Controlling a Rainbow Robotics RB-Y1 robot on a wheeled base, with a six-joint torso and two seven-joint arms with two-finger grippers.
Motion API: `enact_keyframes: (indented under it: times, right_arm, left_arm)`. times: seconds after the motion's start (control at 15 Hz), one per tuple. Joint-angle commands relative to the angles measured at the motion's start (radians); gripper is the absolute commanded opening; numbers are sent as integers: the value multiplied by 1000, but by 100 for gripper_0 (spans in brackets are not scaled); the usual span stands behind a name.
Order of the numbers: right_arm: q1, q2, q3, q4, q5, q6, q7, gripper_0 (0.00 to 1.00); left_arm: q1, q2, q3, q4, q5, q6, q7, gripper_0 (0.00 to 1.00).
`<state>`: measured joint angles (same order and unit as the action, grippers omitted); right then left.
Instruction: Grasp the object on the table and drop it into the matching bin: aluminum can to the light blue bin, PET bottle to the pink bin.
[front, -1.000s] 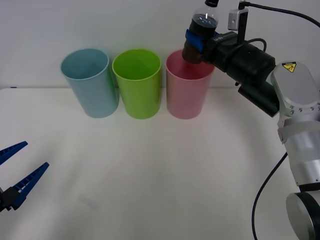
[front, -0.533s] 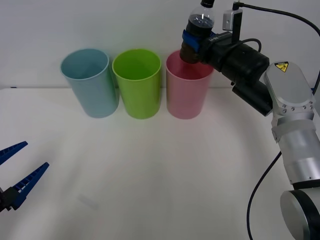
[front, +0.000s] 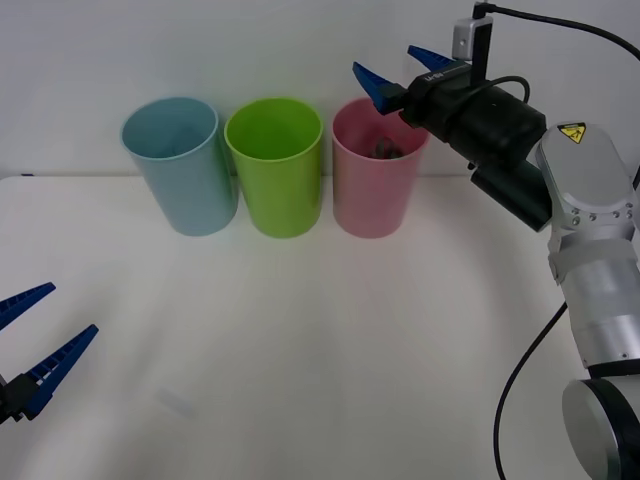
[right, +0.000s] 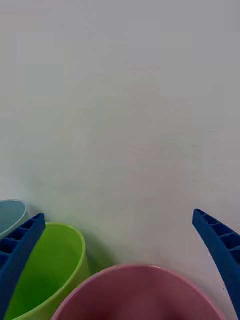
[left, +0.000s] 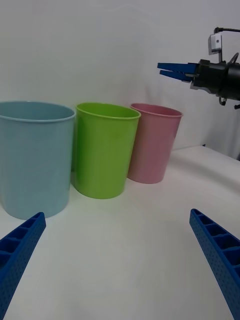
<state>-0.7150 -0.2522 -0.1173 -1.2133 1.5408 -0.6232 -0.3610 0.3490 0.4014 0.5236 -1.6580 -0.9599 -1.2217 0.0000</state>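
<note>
Nearest, over the worktop's (front: 300, 340) front edge, left gripper (front: 30, 345) idle, fingers wide; farther off, PET bottle (front: 385, 150) down inside the pink bin (front: 372, 190), directly below right gripper (front: 400, 72), fingers spread wide and empty above the rim.

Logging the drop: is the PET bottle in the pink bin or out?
In: dark PET bottle shows inside the pink bin, under the open right gripper.

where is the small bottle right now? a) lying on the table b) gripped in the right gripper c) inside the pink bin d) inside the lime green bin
c: the bottle shows as a dark shape inside the pink bin, under the open right gripper.
</note>
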Motion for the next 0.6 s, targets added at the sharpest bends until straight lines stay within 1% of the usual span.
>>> enact_keyframes:
  times: [0.07,0.13,0.33,0.53,0.6]
  right_arm:
    - [8,-7,-28,-2,-1,-53,1,100]
    - [19,-10,-41,-12,-1,-70,2,100]
    - [91,-35,-41,-100,1,-76,-3,100]
    - [181,-75,-41,-196,-33,-109,-3,100]
    - [227,-95,-39,-238,-56,-124,1,100]
  left_arm:
    - [0,0,0,0,0,0,0,100]
    - [0,0,0,0,0,0,0,100]
    - [0,0,0,0,0,0,0,100]
    - [0,0,0,0,0,0,0,100]
    - [0,0,0,0,0,0,0,100]
